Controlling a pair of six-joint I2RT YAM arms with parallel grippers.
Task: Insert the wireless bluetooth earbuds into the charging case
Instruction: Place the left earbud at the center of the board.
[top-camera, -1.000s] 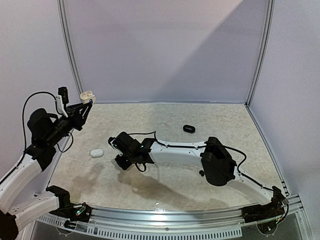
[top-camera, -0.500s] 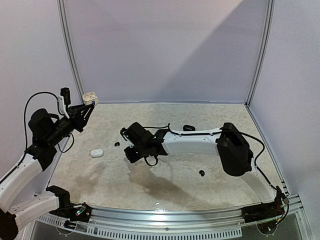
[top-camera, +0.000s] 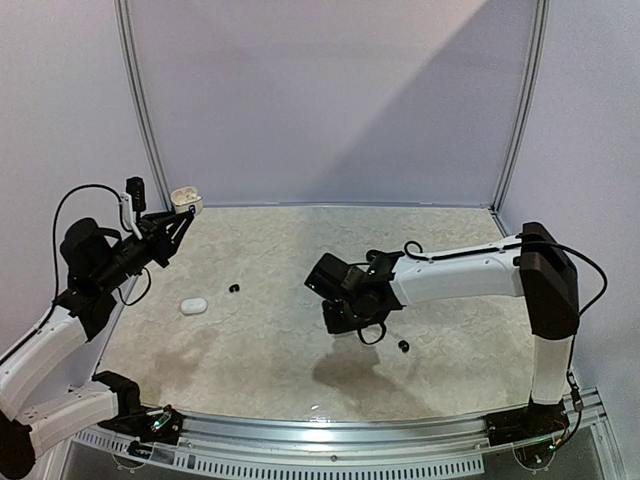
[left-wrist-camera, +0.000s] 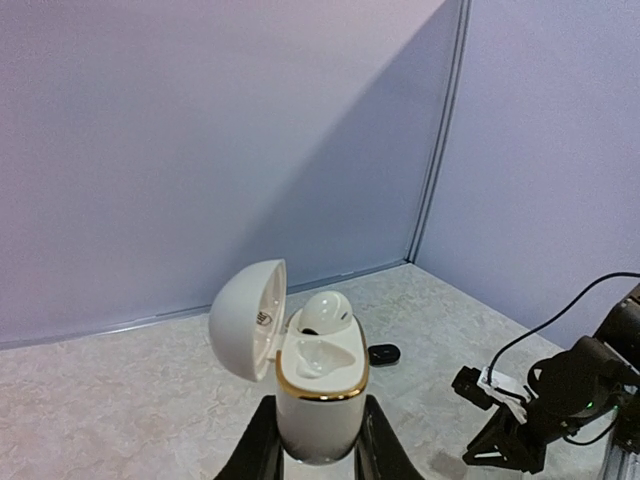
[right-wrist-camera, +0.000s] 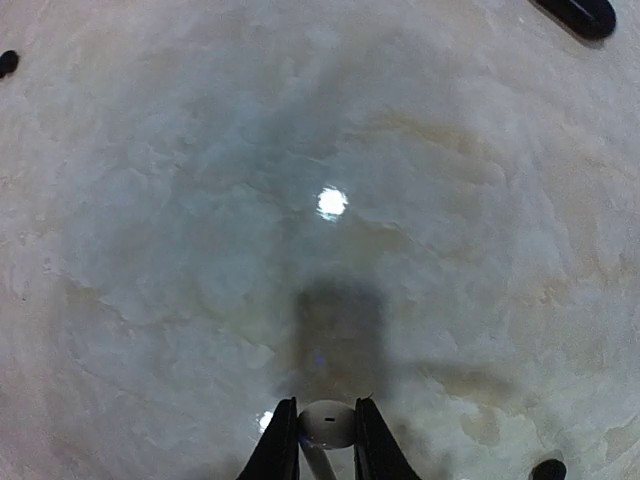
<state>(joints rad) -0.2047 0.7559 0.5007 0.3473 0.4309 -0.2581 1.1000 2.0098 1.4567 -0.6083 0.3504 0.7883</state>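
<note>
Lying nearest on the marbled counter (top-camera: 250, 370) is a bean-shaped black earbud (top-camera: 403, 346). Beyond it, the right gripper (right-wrist-camera: 318, 425) pinches a glossy white earbud (right-wrist-camera: 330, 424) above the counter, long axis along the fingers. Far left, the left gripper (left-wrist-camera: 317, 445) clamps an upright, gold-rimmed white charging case (left-wrist-camera: 318, 405). Its lid is hinged open leftward and a seated white earbud (left-wrist-camera: 325, 312) sits dome-up.

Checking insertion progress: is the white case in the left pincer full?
Half full: case open, lid back, one white earbud seated, other slot empty.
</note>
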